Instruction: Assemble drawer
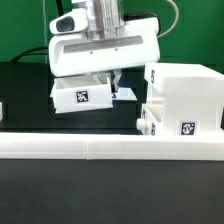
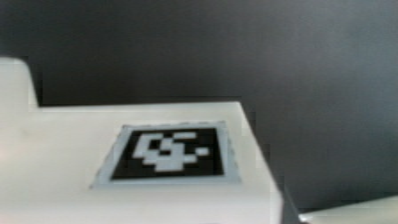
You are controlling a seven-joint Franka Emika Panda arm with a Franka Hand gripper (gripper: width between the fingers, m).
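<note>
A white open-top drawer tray (image 1: 80, 95) with a square tag on its side sits under my gripper (image 1: 113, 84), left of the tall white housing (image 1: 185, 90). My fingers reach down at the tray's right end and look closed on its wall. In the wrist view the tray's tagged face (image 2: 169, 155) fills the lower half, very close to the camera. Both fingertips are hidden. A small round white knob sits at the housing's lower left corner.
A long low white rail (image 1: 100, 150) runs across the front of the black table, in front of the tray and housing. A small white part (image 1: 3, 110) shows at the exterior view's left edge. A green backdrop stands behind.
</note>
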